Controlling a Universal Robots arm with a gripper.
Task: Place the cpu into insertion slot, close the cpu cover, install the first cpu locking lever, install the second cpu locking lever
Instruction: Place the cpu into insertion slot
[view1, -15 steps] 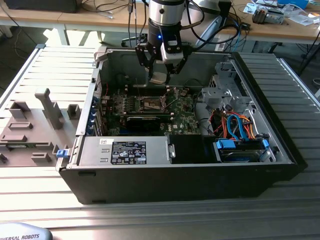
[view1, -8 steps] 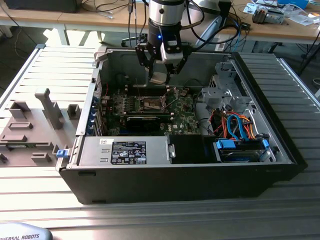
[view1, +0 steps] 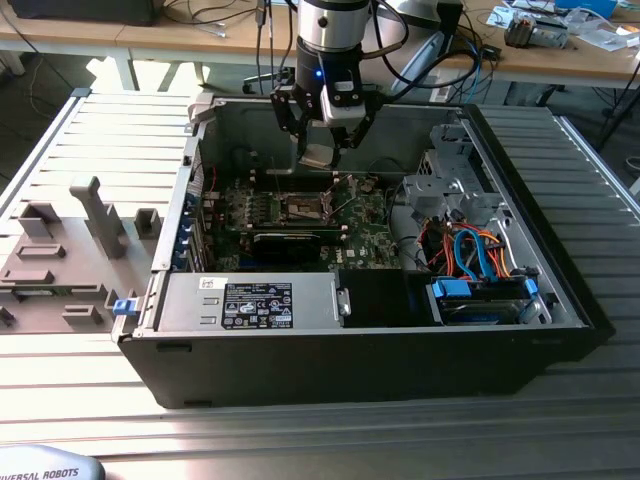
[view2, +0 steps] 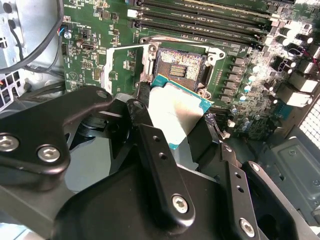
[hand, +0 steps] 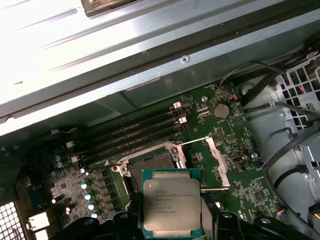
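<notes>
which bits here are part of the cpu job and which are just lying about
Job: the cpu held in the gripper, the insertion slot, the cpu cover open.
Lying about: memory slots, coin battery, blue and orange cables, grey fixtures outside the case.

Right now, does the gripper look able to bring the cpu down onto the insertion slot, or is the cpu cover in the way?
Probably yes. The gripper holds the cpu above the insertion slot; the cpu cover stands swung open to one side, and nothing seems to lie over the slot.
</notes>
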